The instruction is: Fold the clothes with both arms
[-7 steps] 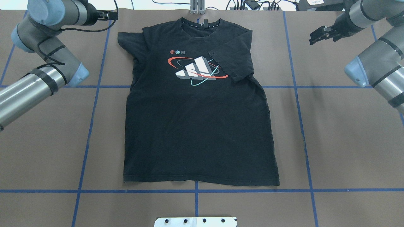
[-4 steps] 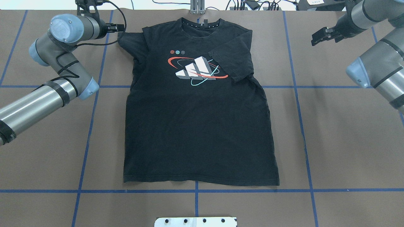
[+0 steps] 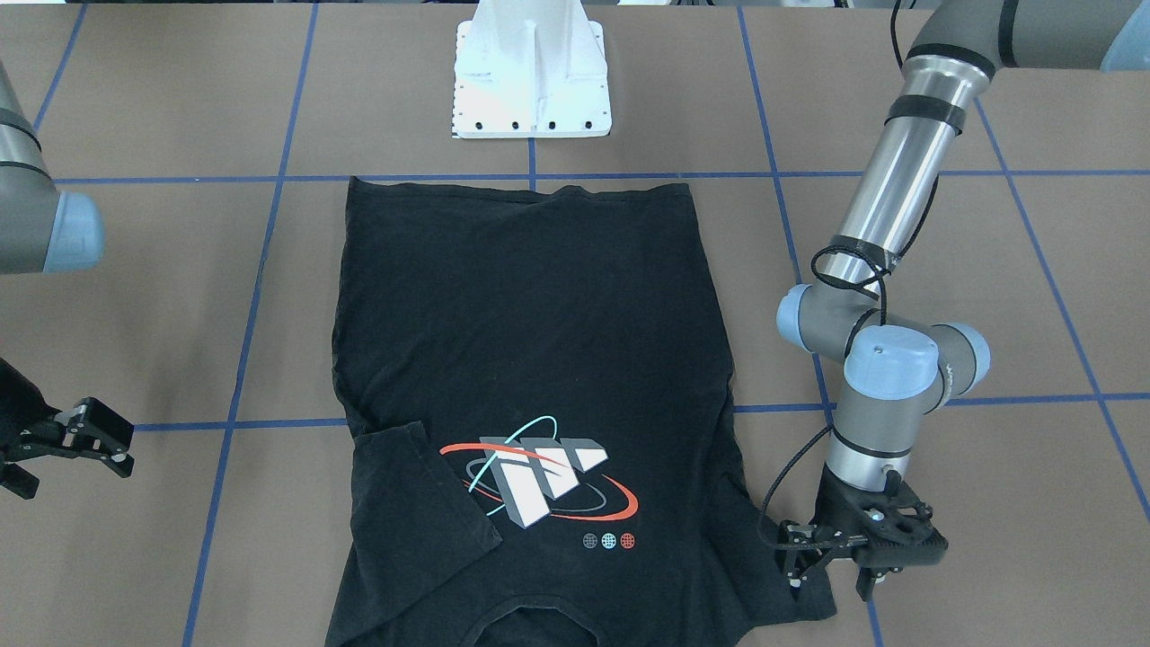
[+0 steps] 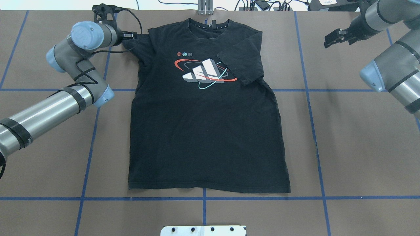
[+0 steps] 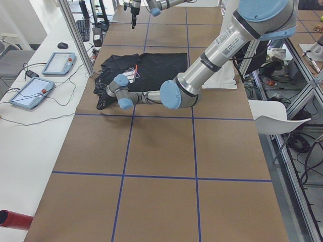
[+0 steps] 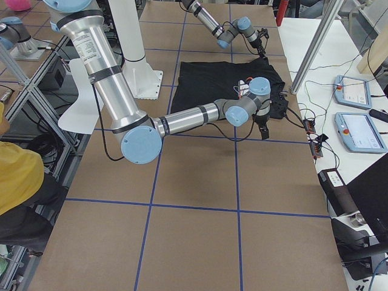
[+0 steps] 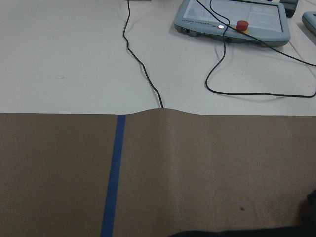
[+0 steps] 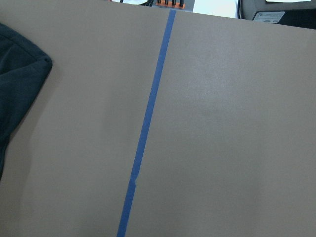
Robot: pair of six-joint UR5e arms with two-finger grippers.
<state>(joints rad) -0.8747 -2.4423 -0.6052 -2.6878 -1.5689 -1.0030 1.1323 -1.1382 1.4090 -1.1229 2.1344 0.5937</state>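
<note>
Left end effector [image 3: 831, 586] hangs spread at the sleeve edge of the T-shirt [image 3: 530, 341]; right end effector [image 3: 124, 447] hovers spread over the tabletop [image 3: 988, 270].

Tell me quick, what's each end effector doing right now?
Left end effector: open, at the T-shirt sleeve edge, holding nothing.
Right end effector: open, empty, away from the T-shirt.

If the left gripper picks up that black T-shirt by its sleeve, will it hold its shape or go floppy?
Probably floppy: the black T-shirt lies flat, and one sleeve is folded over onto the print. Lifted at the other sleeve, where the left gripper stands open, it would likely drape and drag the body along. It looks thin and light.
</note>
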